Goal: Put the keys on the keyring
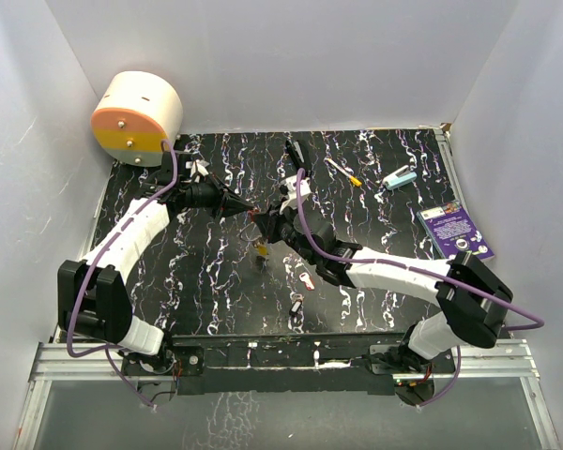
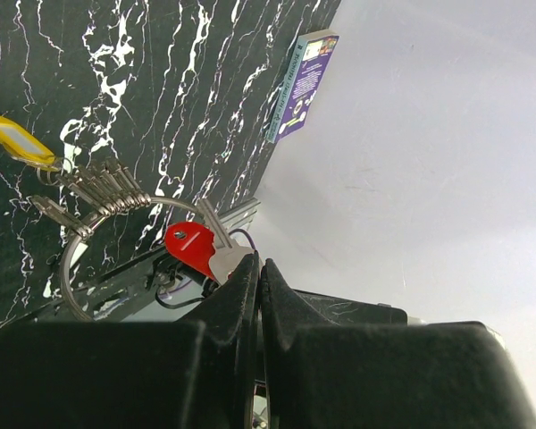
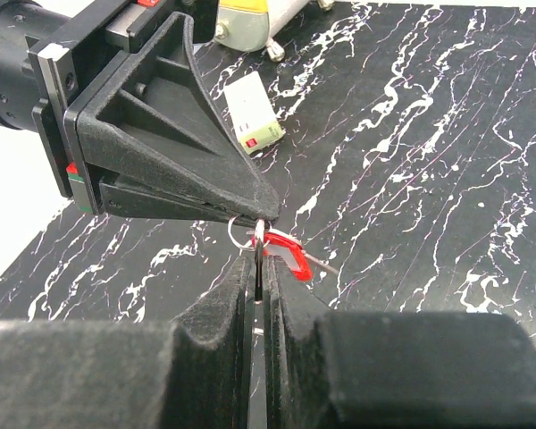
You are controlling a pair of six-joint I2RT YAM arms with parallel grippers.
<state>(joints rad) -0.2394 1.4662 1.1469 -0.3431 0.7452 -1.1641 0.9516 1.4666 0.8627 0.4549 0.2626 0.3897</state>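
The keyring hangs clear of the desk, roughly mid-desk, in the small gap where the two arms meet nose to nose. In the left wrist view it fans out ahead and to the left of the left fingers. Its wire curves away from their tips, and a bunch of plain metal keys and a yellow tag are already strung on its far side. The left fingers are pressed fully together. The red key sits right at their tips, its metal part running into the seam, so it appears to be pinched there, with its coloured head pointing away from the tips. That puts its long axis roughly across the left fingers. The right fingers are also closed flat, and a bit of the ring's wire seems to pass into their seam, though the exact contact is too small to tell. From that side the red key lies just right of the fingertips, crosswise to them. Both arms are equally close, since their tips nearly touch. The coming move likely turns on sliding the key's head hole along the wire, so the key's axis against the ring's open end matters most. Two more keys, a pink one and a black one, lie flat on the desk nearer the right arm.
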